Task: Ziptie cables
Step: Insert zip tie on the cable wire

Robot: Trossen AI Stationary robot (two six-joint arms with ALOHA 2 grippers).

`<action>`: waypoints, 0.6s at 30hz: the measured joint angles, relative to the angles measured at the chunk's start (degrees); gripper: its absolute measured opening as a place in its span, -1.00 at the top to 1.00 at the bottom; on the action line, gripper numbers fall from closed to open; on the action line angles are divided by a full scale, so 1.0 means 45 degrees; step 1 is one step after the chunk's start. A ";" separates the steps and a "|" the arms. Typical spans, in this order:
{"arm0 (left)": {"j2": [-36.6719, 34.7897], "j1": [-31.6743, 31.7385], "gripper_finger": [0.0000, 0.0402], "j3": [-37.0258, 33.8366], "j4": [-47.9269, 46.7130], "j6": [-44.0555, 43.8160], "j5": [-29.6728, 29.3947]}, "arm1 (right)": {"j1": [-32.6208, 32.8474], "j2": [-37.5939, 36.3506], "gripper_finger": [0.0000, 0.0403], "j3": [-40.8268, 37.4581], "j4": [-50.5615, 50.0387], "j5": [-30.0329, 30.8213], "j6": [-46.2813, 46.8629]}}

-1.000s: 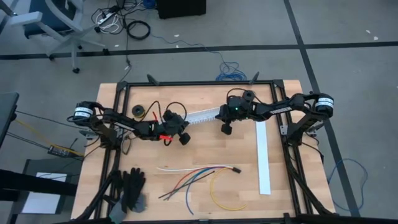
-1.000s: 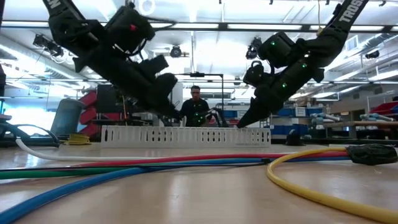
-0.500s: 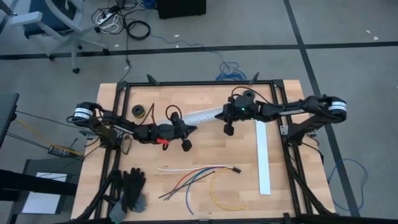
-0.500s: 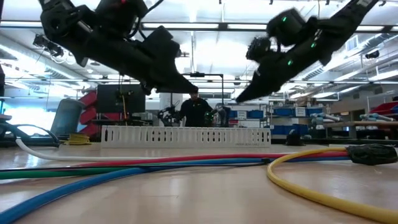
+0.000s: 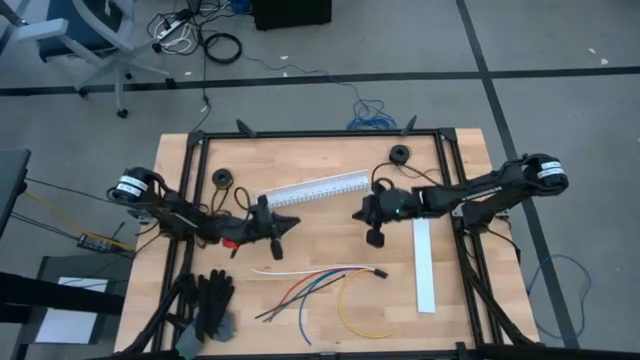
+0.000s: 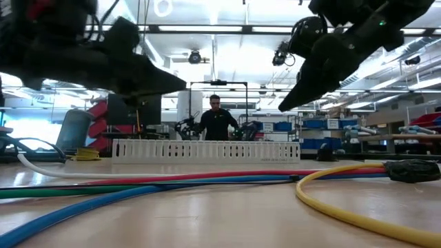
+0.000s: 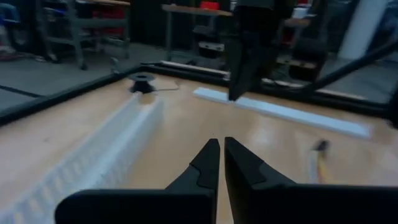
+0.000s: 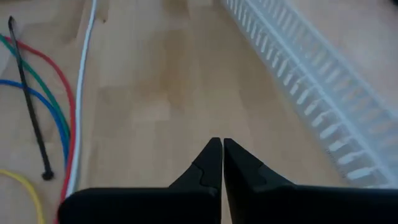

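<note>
Two hands hang empty above the worktop's middle, fingers pressed together: the left hand (image 5: 290,223) toward the left edge, the right hand (image 5: 360,211) toward the right. Loose cables (image 5: 318,283) lie near the front edge, apart from the white slotted channel (image 5: 315,187).

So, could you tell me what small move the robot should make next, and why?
Probably open the right gripper and lower it toward the cables. Both grippers are shut and empty, hanging above the table near the white slotted channel, while the cables lie loose and unbundled nearer the front edge. The left gripper is about as far from them.
</note>
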 joint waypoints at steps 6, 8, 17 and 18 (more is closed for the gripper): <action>-0.0005 -0.1658 1.00 0.0530 -0.1637 -0.0430 -0.0269 | 0.2025 0.0325 1.00 -0.0005 0.0257 0.1573 0.1645; -0.0005 -0.2156 1.00 0.0928 -0.2615 -0.0726 -0.0302 | 0.2689 0.0325 1.00 0.0000 0.0475 0.2130 0.2116; -0.0005 -0.3830 1.00 0.2184 -0.4308 -0.0802 -0.1056 | 0.4837 0.0325 1.00 0.0000 0.0756 0.3349 0.3381; -0.0005 -0.3910 1.00 0.2200 -0.4321 -0.0992 -0.1037 | 0.4970 0.0328 1.00 0.0000 0.0820 0.3344 0.3387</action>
